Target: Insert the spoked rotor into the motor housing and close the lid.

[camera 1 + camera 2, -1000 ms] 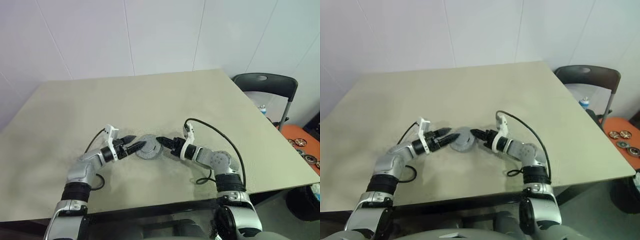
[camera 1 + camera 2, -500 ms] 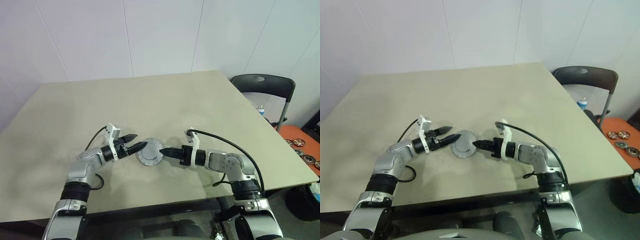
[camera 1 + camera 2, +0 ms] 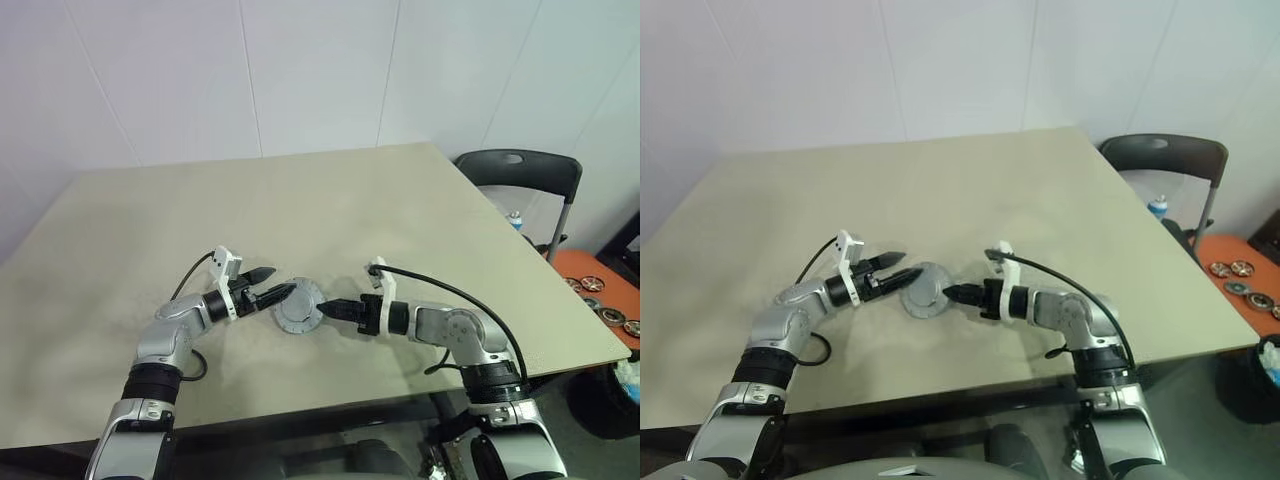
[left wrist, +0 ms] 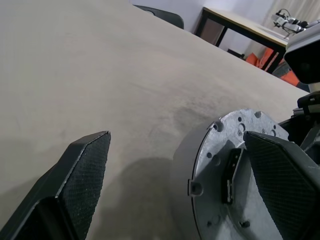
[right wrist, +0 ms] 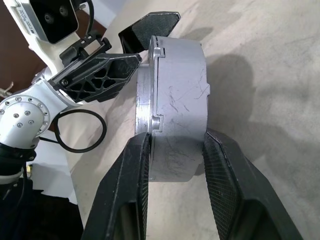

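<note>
The motor housing [image 5: 180, 100] is a round grey body near the middle of the table, with the flat grey lid [image 4: 235, 165] seated on it; small holes dot the lid's face. My right gripper [image 3: 326, 308] reaches in from the right and is shut on the housing, one pad on the lid side and one on the underside. My left gripper [image 3: 280, 282] stands open at the housing's left edge, one finger [image 4: 282, 180] over the lid and the other finger [image 4: 85, 170] over bare table. The spoked rotor is hidden.
The beige table [image 3: 300, 200] stretches wide behind the housing and to both sides. A black chair [image 3: 520, 172] stands past the right edge. Several round parts lie on an orange mat [image 3: 600, 295] on the floor.
The head camera has shifted. My right arm swung its elbow outward and rolled its wrist, still at the housing's right rim. The left gripper stayed put and open.
</note>
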`<act>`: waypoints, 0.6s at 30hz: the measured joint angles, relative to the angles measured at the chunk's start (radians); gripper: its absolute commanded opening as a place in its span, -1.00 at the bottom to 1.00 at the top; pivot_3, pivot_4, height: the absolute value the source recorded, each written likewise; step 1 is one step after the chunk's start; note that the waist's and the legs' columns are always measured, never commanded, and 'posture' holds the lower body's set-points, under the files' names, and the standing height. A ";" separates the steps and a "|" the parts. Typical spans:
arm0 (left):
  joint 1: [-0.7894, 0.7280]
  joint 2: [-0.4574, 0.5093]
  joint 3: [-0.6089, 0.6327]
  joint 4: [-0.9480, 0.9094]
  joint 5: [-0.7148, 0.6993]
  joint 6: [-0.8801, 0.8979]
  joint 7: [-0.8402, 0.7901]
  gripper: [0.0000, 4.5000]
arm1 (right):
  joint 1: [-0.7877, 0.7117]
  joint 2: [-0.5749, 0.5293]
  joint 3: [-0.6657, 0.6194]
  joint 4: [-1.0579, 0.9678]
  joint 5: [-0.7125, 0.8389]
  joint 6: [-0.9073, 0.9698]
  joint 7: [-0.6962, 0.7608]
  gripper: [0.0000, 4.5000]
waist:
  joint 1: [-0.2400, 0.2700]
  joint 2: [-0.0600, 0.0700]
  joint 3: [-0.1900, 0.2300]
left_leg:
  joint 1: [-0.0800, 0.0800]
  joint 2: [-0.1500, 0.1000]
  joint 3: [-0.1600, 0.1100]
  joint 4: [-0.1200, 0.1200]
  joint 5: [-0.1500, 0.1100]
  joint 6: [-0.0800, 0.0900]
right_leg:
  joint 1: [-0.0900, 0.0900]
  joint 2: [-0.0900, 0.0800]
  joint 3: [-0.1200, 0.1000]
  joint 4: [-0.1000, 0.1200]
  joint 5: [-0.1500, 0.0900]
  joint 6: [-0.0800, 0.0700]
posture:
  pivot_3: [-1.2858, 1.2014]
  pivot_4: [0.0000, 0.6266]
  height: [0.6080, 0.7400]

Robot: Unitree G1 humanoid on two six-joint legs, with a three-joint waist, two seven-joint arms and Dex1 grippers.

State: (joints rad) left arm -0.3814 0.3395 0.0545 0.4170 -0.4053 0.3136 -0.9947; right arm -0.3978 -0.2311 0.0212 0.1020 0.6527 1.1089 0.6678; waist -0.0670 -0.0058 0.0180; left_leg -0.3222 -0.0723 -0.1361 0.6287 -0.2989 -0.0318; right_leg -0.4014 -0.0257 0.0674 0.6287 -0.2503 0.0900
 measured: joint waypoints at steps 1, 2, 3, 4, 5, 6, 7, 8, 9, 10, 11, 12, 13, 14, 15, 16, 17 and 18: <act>0.000 0.000 0.000 0.000 0.000 0.000 0.000 1.00 | 0.003 0.007 -0.008 0.001 0.002 0.003 -0.002 -0.45 | -0.002 0.000 0.000 | 0.000 0.000 0.000 0.000 0.000 0.000 | 0.000 0.000 0.000 0.000 0.000 0.000 | 0.03 -1.00 1.00; 0.000 0.000 0.000 0.000 0.000 -0.001 0.002 1.00 | 0.006 0.023 -0.027 0.009 0.008 0.009 -0.008 -0.45 | -0.003 0.000 0.000 | 0.000 0.000 0.000 0.000 0.000 0.000 | 0.000 0.000 0.000 0.000 0.000 0.000 | 0.03 -1.00 1.00; 0.000 0.000 0.000 0.000 0.001 -0.001 0.003 1.00 | 0.006 0.036 -0.046 0.021 0.019 0.016 -0.016 -0.45 | -0.003 0.000 0.000 | 0.000 0.000 0.000 0.000 0.000 0.000 | 0.000 0.000 0.000 0.000 0.000 0.000 | 0.03 -1.00 1.00; 0.001 0.000 0.000 0.000 0.002 -0.001 0.004 1.00 | 0.006 0.053 -0.067 0.033 0.029 0.023 -0.024 -0.46 | -0.002 -0.001 0.001 | 0.000 0.000 0.000 0.000 0.000 0.000 | 0.000 0.000 0.000 0.000 0.000 0.000 | 0.03 -1.00 1.00; 0.001 -0.001 -0.001 0.000 0.003 -0.001 0.006 1.00 | 0.003 0.087 -0.113 0.062 0.048 0.032 -0.043 -0.46 | -0.002 -0.002 0.001 | -0.001 0.000 0.000 0.000 0.000 0.000 | -0.001 0.000 0.000 0.000 0.000 0.000 | 0.03 -1.00 1.00; 0.001 -0.002 -0.001 0.000 0.003 -0.001 0.007 1.00 | 0.002 0.114 -0.152 0.088 0.065 0.036 -0.063 -0.46 | -0.001 -0.002 0.002 | -0.003 0.000 0.000 0.000 0.000 0.000 | -0.002 0.000 0.000 0.001 0.000 0.000 | 0.03 -1.00 1.00; 0.002 -0.004 -0.001 0.000 0.003 -0.001 0.008 1.00 | -0.003 0.147 -0.196 0.125 0.084 0.040 -0.091 -0.47 | 0.000 -0.002 0.003 | -0.004 0.000 0.000 0.001 0.000 0.000 | -0.004 0.000 0.000 0.001 0.002 -0.003 | 0.03 -1.00 1.00; 0.002 -0.005 -0.001 0.000 0.003 -0.001 0.011 1.00 | -0.014 0.176 -0.237 0.160 0.097 0.039 -0.120 -0.47 | 0.002 -0.002 0.004 | -0.008 -0.001 0.000 0.002 0.000 0.000 | -0.007 -0.001 0.000 0.001 0.003 -0.004 | 0.03 -1.00 1.00; 0.002 -0.007 -0.001 0.000 0.003 -0.001 0.013 1.00 | -0.025 0.193 -0.272 0.185 0.107 0.033 -0.143 -0.47 | 0.006 -0.002 0.004 | -0.012 -0.001 0.000 0.003 0.000 0.000 | -0.010 -0.001 0.000 0.001 0.003 -0.005 | 0.03 -1.00 1.00; 0.002 -0.008 -0.001 0.000 0.003 -0.001 0.014 1.00 | -0.038 0.204 -0.298 0.202 0.115 0.028 -0.157 -0.47 | 0.011 -0.002 0.004 | -0.016 -0.002 0.000 0.003 0.000 0.000 | -0.014 -0.002 0.000 0.001 0.004 -0.005 | 0.03 -1.00 1.00; 0.002 -0.008 -0.001 0.001 0.003 -0.001 0.015 1.00 | -0.048 0.208 -0.312 0.208 0.116 0.017 -0.168 -0.47 | 0.018 -0.002 0.004 | -0.019 -0.003 0.000 0.003 0.000 0.000 | -0.016 -0.003 0.000 0.001 0.004 -0.005 | 0.03 -1.00 1.00; 0.002 -0.008 -0.001 0.001 0.003 -0.001 0.015 1.00 | -0.056 0.210 -0.323 0.208 0.116 0.005 -0.176 -0.47 | 0.024 -0.002 0.004 | -0.020 -0.004 0.000 0.003 0.000 0.000 | -0.018 -0.004 0.000 0.001 0.004 -0.005 | 0.03 -1.00 1.00; 0.002 -0.007 -0.001 0.002 0.003 -0.001 0.016 1.00 | -0.060 0.209 -0.326 0.208 0.116 -0.004 -0.180 -0.47 | 0.028 -0.002 0.004 | -0.022 -0.004 0.000 0.003 0.000 0.000 | -0.020 -0.004 0.000 0.001 0.004 -0.005 | 0.03 -1.00 1.00; 0.002 -0.007 0.000 0.004 0.003 -0.001 0.017 1.00 | -0.062 0.211 -0.328 0.208 0.116 -0.007 -0.182 -0.47 | 0.030 -0.002 0.004 | -0.024 -0.004 0.000 0.003 0.000 0.000 | -0.023 -0.004 0.000 0.001 0.004 -0.005 | 0.03 -1.00 1.00; 0.002 -0.007 0.000 0.007 0.003 -0.002 0.017 1.00 | -0.062 0.214 -0.333 0.208 0.116 -0.009 -0.186 -0.47 | 0.031 -0.002 0.004 | -0.027 -0.004 0.000 0.003 0.000 0.000 | -0.026 -0.004 0.000 0.001 0.004 -0.006 | 0.03 -1.00 1.00; 0.001 -0.008 0.000 0.011 0.003 -0.004 0.018 1.00 | -0.061 0.219 -0.334 0.209 0.116 -0.008 -0.192 -0.47 | 0.031 -0.002 0.004 | -0.031 -0.004 0.000 0.003 0.000 -0.001 | -0.029 -0.004 0.000 0.002 0.004 -0.006 | 0.03 -1.00 1.00; 0.001 -0.008 0.000 0.014 0.003 -0.005 0.018 1.00 | -0.061 0.226 -0.338 0.210 0.117 -0.008 -0.199 -0.47 | 0.030 -0.002 0.004 | -0.033 -0.004 0.000 0.003 0.001 -0.001 | -0.031 -0.004 0.000 0.002 0.004 -0.006 | 0.03 -1.00 1.00; 0.000 -0.008 0.000 0.015 0.003 -0.006 0.019 1.00 | -0.062 0.233 -0.348 0.215 0.118 -0.009 -0.208 -0.47 | 0.030 -0.002 0.004 | -0.034 -0.004 0.000 0.003 0.001 -0.001 | -0.032 -0.004 0.000 0.002 0.005 -0.007 | 0.03 -1.00 1.00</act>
State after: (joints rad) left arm -0.3809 0.3317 0.0543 0.4324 -0.4018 0.3075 -0.9759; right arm -0.4593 0.0022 -0.3269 0.3174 0.7704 1.0999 0.4594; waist -0.0374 -0.0077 0.0218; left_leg -0.3558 -0.0764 -0.1361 0.6320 -0.2982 -0.0327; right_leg -0.4331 -0.0301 0.0677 0.6305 -0.2457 0.0833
